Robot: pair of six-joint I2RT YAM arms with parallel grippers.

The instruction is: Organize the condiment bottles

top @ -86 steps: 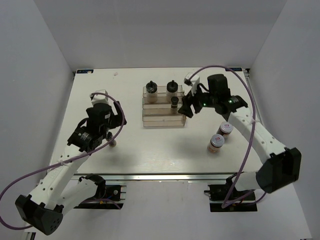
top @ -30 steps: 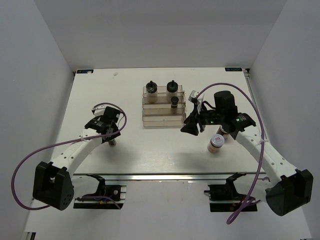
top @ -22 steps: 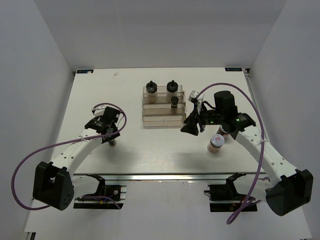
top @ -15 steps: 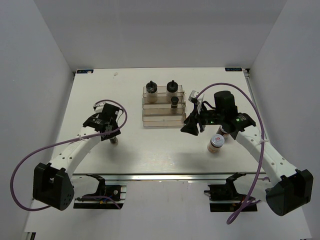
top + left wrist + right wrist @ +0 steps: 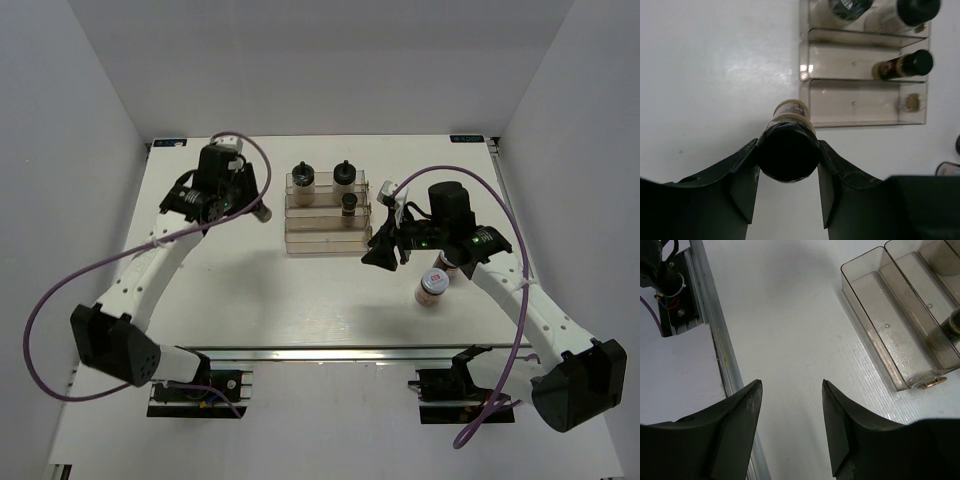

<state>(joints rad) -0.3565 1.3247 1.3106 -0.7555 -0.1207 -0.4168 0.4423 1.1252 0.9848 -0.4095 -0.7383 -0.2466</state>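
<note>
My left gripper (image 5: 253, 211) is shut on a condiment bottle (image 5: 788, 152) with a black cap and a pale label, held in the air just left of the clear stepped rack (image 5: 325, 238). On the rack's top step stand two jars with black knob tops (image 5: 303, 179) (image 5: 344, 175). A dark jar (image 5: 349, 203) is on the middle step. My right gripper (image 5: 381, 250) hangs open off the rack's front right corner, nothing between its fingers (image 5: 747, 400). Two brownish jars with white lids (image 5: 432, 287) (image 5: 447, 262) stand on the table to the right; my right arm partly covers the farther one.
In the left wrist view the rack's (image 5: 862, 102) bottom step is bare except for a small gold bit at the right end. The right wrist view shows the table's metal front rail (image 5: 715, 335). White walls close in the table on three sides.
My left gripper closed on the bottle at the front left of the table, lifted it and carried it back and right, to beside the rack. The right arm has moved a little.
</note>
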